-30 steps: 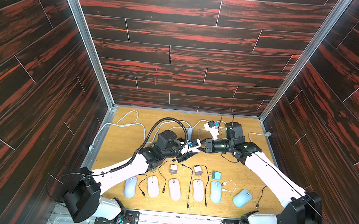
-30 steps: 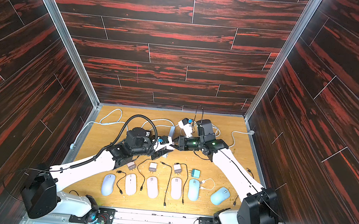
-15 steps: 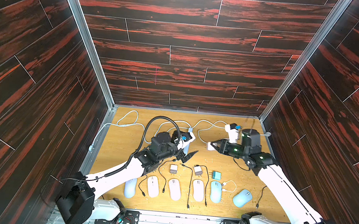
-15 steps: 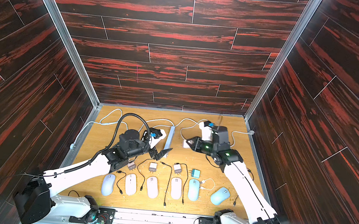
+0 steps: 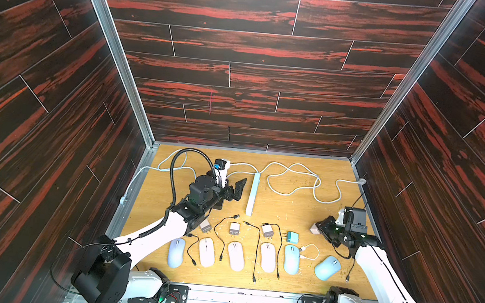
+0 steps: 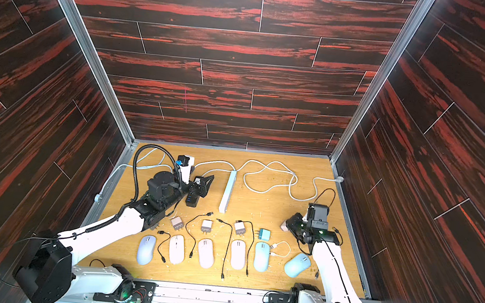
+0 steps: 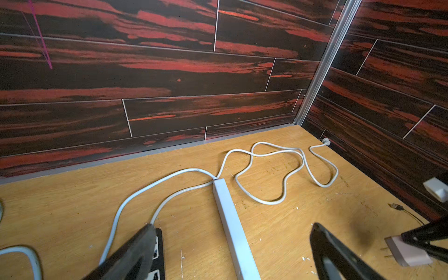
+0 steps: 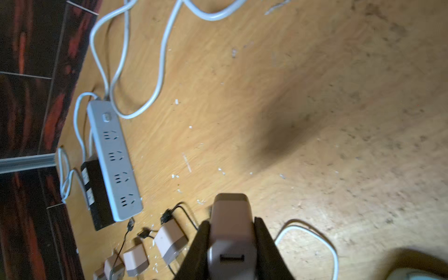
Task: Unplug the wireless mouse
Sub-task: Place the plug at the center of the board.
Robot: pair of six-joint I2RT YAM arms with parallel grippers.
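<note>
Six mice (image 5: 267, 257) lie in a row along the near edge of the tabletop (image 5: 290, 211). Just beyond the row's right end, the right gripper (image 8: 232, 226) clamps a beige adapter (image 5: 314, 228), its USB port empty. Farther back, the left gripper (image 5: 235, 189) hangs released beside the strip (image 5: 252, 194), whose long axis runs near to far.

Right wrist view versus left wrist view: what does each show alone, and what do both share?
Only the right wrist view: the white power strip's four sockets, all empty, the charger's USB port, and loose chargers. Only the left wrist view: the left gripper open and empty, and the cord's far end at the side wall. Both: the strip, the black strip beside it, the looped white cord, and the charger between the right gripper's fingers.
</note>
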